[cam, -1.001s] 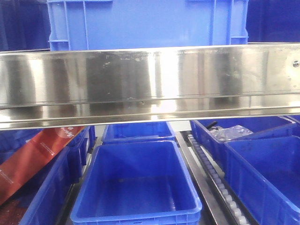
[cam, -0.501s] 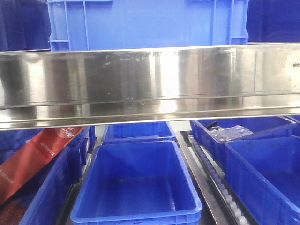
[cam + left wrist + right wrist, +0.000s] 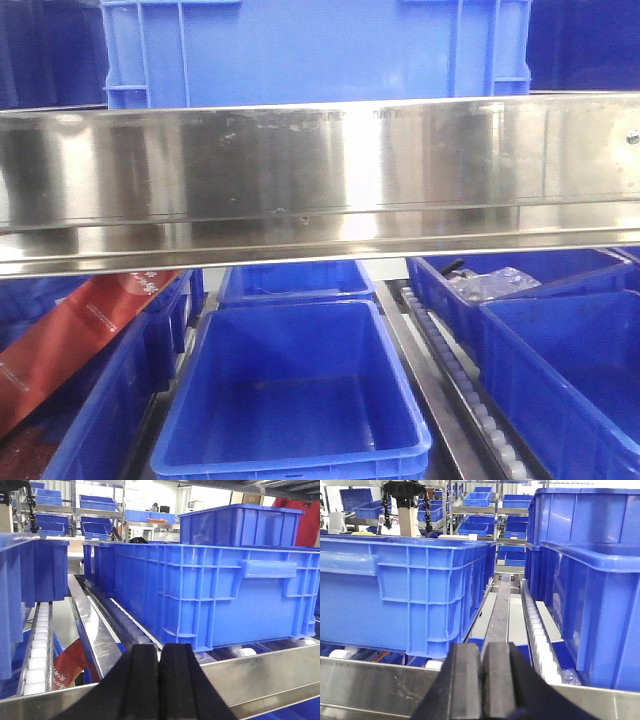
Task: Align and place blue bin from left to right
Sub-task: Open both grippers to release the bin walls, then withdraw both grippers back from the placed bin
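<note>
Top centre of the front view: blue bin [image 3: 315,50] sits on the upper shelf behind the steel rail [image 3: 320,170]. Left gripper [image 3: 159,680] and right gripper [image 3: 482,680] both clenched, holding nothing, short of the bin.

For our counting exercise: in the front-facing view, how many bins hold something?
2: a left bin holds a red package; a right rear bin holds clear plastic bags. Others may be hidden behind the steel rail.
</note>
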{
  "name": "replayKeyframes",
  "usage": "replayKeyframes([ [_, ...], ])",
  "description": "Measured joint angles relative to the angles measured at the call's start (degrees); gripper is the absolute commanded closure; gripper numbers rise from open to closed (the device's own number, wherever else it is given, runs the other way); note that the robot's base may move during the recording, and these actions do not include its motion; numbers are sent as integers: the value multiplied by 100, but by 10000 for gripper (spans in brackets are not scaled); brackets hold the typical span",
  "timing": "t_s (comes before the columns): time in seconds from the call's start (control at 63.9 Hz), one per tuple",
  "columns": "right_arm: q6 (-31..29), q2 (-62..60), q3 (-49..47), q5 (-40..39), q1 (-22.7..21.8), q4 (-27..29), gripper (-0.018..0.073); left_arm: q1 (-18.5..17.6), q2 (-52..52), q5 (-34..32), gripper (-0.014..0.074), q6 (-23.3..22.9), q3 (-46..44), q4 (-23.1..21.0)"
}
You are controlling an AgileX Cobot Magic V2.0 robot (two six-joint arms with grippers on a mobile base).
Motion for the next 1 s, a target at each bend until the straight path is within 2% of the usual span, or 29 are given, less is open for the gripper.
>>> replayKeyframes([
  [0.094, 0, 0, 0, -9, 0, 0, 721, 89, 0, -10, 707, 0, 0, -4],
  [0.172, 0, 0, 0, -9, 0, 0, 721, 366, -4, -10, 707, 10, 26, -4],
  [0.407, 0, -4, 12, -14, 0, 0, 721, 1851, -17, -416, 707, 10, 951, -155],
  [0.548, 0, -13, 12, -14, 0, 0, 721, 2395, -17, -1051, 707, 10, 1776, -277],
  [0.657, 0, -13, 12, -14, 0, 0, 721, 2534, -17, -1203, 707, 10, 1923, -300],
  [1.001, 0, -13, 12, -14, 0, 0, 721, 2534, -17, -1442, 707, 10, 1943, -311],
])
